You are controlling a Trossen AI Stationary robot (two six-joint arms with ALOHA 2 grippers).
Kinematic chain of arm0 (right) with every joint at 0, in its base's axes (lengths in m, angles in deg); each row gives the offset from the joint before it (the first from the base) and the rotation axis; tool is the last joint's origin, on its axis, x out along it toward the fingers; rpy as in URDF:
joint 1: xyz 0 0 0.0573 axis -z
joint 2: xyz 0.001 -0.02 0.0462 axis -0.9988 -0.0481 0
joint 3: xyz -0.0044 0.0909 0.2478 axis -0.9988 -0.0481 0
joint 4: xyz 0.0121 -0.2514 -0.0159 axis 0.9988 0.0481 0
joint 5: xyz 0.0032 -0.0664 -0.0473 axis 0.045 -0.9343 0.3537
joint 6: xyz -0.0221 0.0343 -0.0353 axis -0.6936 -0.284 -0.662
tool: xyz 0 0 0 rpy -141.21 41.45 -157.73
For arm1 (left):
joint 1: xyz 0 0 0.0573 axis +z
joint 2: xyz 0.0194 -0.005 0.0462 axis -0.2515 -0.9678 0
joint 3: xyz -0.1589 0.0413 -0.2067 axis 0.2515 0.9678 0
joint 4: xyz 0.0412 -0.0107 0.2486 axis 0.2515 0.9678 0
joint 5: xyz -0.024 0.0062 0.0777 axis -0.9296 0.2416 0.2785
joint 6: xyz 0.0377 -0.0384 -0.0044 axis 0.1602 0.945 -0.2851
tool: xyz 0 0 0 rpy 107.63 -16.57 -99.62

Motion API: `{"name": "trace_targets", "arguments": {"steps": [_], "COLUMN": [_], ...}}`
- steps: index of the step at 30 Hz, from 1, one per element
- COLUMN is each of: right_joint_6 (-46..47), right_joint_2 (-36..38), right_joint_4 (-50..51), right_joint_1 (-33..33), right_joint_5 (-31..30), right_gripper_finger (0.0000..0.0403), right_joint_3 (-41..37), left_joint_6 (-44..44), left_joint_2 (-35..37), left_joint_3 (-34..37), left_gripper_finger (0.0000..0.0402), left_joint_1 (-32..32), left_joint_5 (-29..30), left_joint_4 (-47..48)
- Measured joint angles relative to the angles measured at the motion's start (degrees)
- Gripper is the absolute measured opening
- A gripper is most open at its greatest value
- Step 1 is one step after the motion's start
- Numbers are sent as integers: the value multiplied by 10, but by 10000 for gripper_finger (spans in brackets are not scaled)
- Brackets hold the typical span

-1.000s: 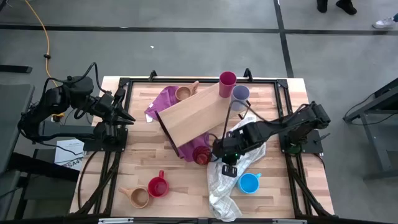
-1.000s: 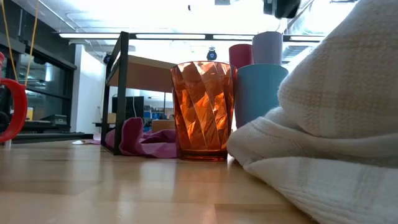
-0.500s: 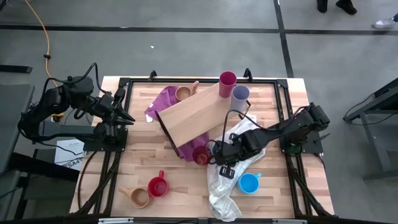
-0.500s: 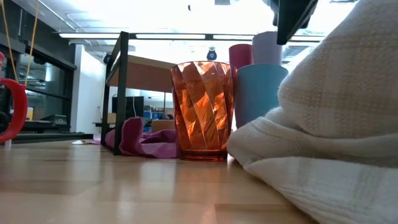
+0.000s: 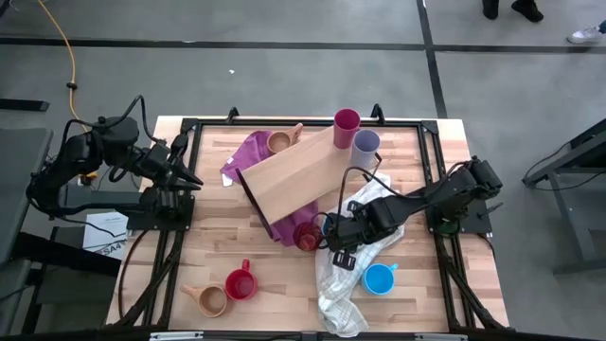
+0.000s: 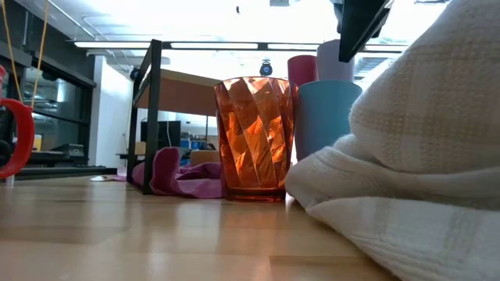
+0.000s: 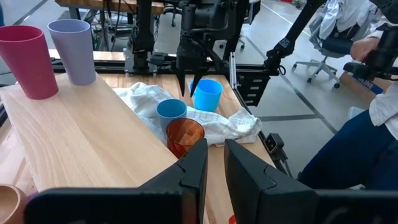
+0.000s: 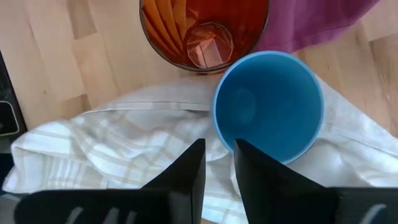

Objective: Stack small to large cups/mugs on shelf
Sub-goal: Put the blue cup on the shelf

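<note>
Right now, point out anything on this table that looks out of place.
The shelf sits skewed across the table, one end on a bunched purple cloth. A white towel lies crumpled, with a blue cup standing on it.

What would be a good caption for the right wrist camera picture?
Right gripper poised over a blue cup on a white checked towel, beside an orange faceted tumbler.

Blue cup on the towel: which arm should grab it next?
Right. The right gripper hangs just above the blue cup on the white towel, beside the orange tumbler. The left gripper sits at the far left table edge, shelf between.
</note>
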Motion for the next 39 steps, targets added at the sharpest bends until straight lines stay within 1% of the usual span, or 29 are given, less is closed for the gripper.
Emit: {"name": "trace_targets", "arguments": {"steps": [12,17,29,34,39], "right_joint_6": [-25,-40,-42,-37,-38], "right_joint_2": [-6,-22,-48,-49,-49], "right_joint_4": [-30,-37,-51,-50,-49], "right_joint_1": [19,26,27,29,34], "right_joint_5": [16,40,41,22,18], "right_gripper_finger": [80,80,80,80,64], "right_joint_3": [-17,-17,-17,-17,-17], "left_joint_6": [-5,-9,-9,-9,-9], "left_joint_2": [0,0,0,0,0], "left_joint_3": [0,0,0,0,0], "left_gripper_finger": [44,44,44,44,44], "left_joint_1": [0,0,0,0,0], "left_joint_5": [0,0,0,0,0], "left_joint_4": [0,0,0,0,0]}}
